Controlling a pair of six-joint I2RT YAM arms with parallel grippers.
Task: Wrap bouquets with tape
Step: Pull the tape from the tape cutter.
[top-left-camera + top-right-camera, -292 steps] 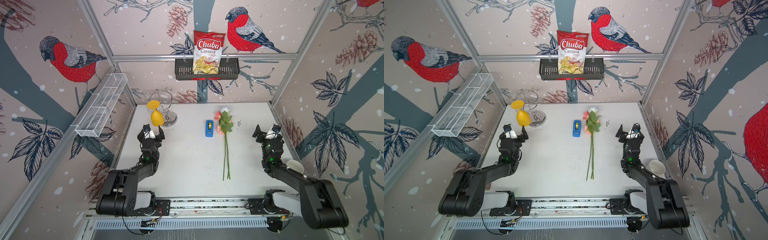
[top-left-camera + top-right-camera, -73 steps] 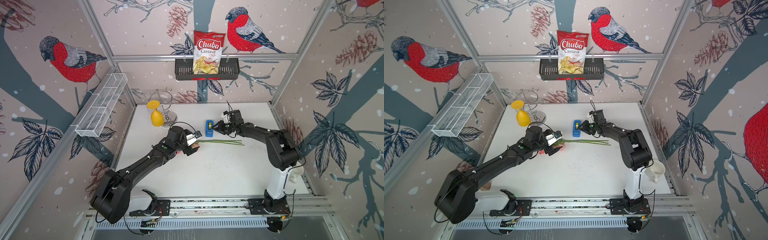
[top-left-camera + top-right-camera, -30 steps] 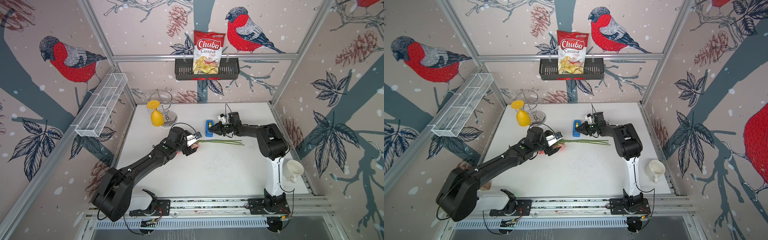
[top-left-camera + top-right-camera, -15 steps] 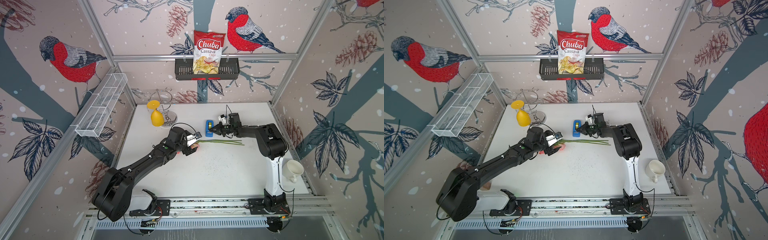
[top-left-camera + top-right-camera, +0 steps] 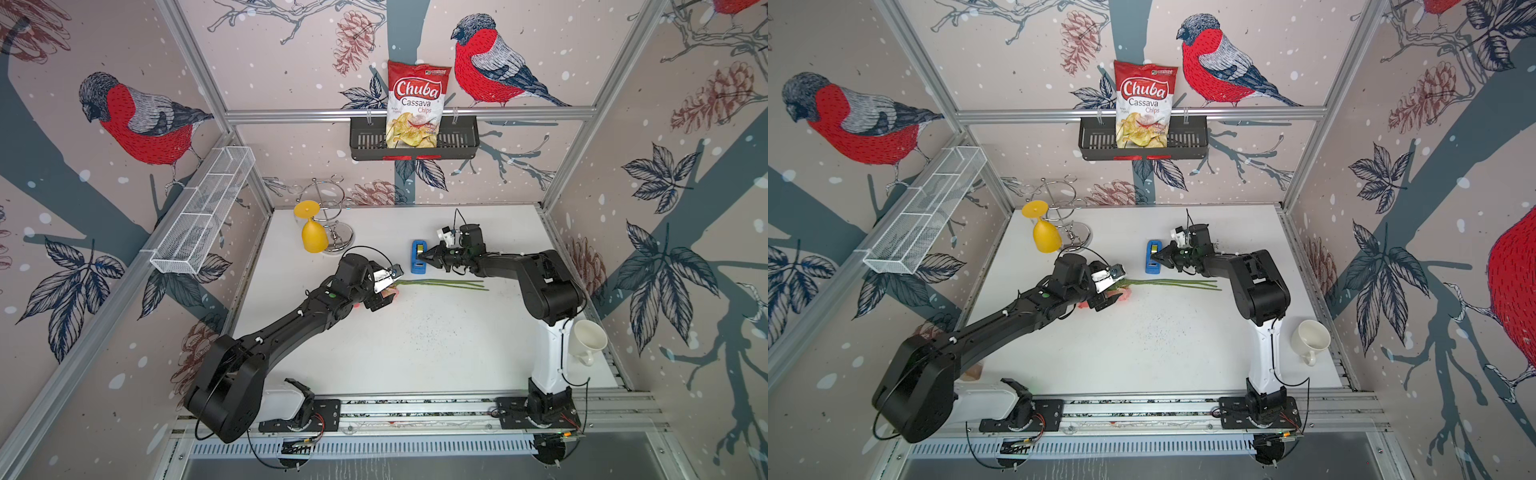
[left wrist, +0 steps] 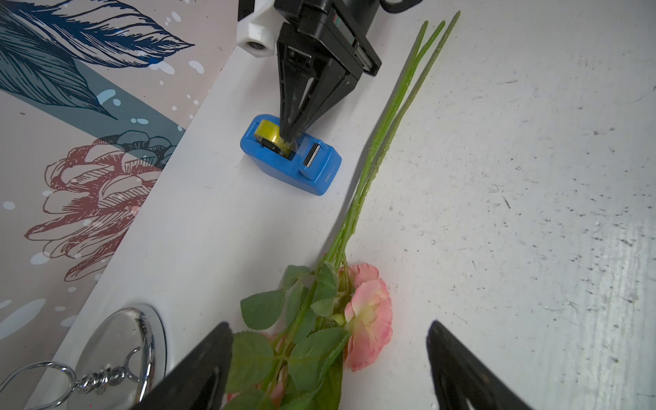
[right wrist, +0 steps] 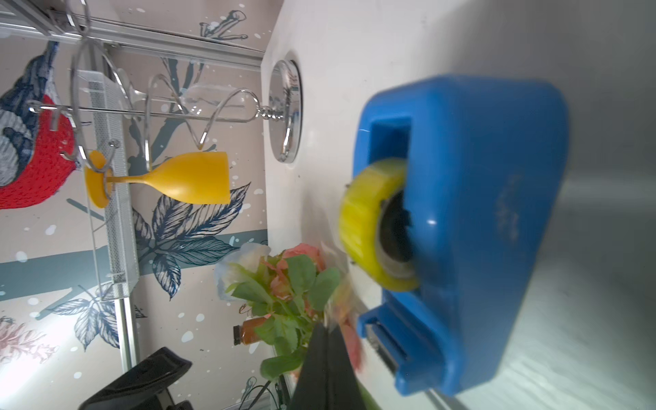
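Right gripper (image 5: 420,262): jaws pressed together, tips down at the tape (image 6: 273,139) on top of the dispenser (image 5: 419,257). In the left wrist view the closed tips meet the yellowish roll where it faces the cutter; whether a strip is pinched between them cannot be told.

Left gripper (image 6: 324,369): jaws spread wide, held well above the bouquet's head, nothing gripped. In that wrist view the two black fingers (image 6: 198,369) flank leaves and a pink bloom without visible contact.

Bouquet (image 5: 440,284): lying flat on the table (image 5: 415,353), near its middle. Blooms and leaves toward the left arm, partly hidden under that gripper in both top views; the thin green stems run toward the right arm, their ends free and slightly fanned. The stems pass just beside the dispenser, on its near side, apart from it.

Dispenser: blue, upright on the table, behind the stems.

Further items: yellow goblet (image 5: 313,237) hanging upside down from a chrome rack (image 5: 332,216) at the back left corner; white mug (image 5: 588,340) at the right edge, beside the right arm's base; chips bag (image 5: 417,104) in a wall basket (image 5: 457,143); wire shelf (image 5: 203,216) on the left wall.
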